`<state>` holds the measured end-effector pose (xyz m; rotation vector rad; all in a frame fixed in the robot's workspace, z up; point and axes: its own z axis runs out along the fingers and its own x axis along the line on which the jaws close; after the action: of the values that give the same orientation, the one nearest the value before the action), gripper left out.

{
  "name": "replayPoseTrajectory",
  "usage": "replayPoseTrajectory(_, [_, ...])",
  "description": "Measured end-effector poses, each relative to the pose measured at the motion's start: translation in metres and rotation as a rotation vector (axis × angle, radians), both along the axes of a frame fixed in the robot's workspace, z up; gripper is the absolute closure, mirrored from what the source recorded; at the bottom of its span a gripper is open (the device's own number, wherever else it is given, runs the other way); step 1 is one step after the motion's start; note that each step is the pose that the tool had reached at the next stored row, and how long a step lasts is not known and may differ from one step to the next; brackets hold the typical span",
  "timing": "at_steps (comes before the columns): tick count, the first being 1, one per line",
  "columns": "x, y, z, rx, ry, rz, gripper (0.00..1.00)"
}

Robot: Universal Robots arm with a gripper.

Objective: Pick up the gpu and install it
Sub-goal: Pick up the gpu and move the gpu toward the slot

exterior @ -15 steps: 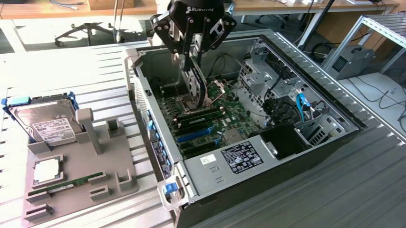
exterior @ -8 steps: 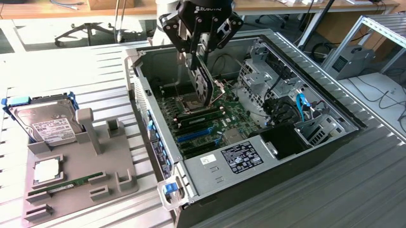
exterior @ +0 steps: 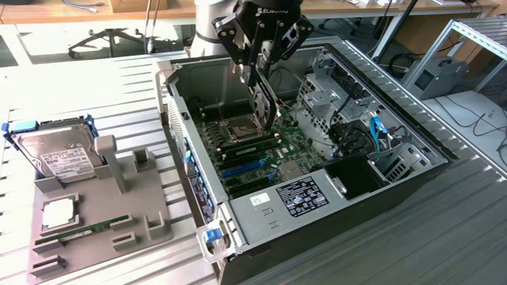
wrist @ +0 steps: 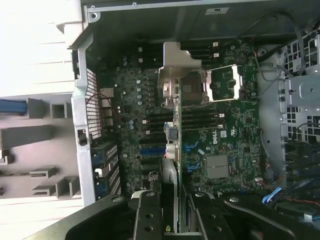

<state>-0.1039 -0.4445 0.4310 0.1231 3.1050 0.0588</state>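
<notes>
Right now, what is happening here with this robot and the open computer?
The robot arm's gripper is shut on the gpu and holds it on edge over the motherboard, inside the open computer case. The card does not appear seated in a slot yet. On the exterior view's left, a hard drive and a RAM stick sit in a grey holder.

The arm (exterior: 208, 24) aims its pincer (exterior: 259, 62) downward, clamped narrowly in a grip.

gpu (exterior: 264, 100) above motherboard (exterior: 273, 151), seemingly apart, inside case (exterior: 253, 224) | hard drive (exterior: 59, 155) on rack (exterior: 95, 221), exterior view's left of case
</notes>
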Motion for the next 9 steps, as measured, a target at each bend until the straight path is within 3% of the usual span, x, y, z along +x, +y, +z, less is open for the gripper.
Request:
replayPoseTrajectory(6, [0.0089, 0.0031, -0.0031, -0.0007, 0.0011, 0.000, 0.73])
replayPoseTrajectory(9, [0.0095, 0.0075, -0.0042, -0.0008, 0.0011, 0.000, 0.73])
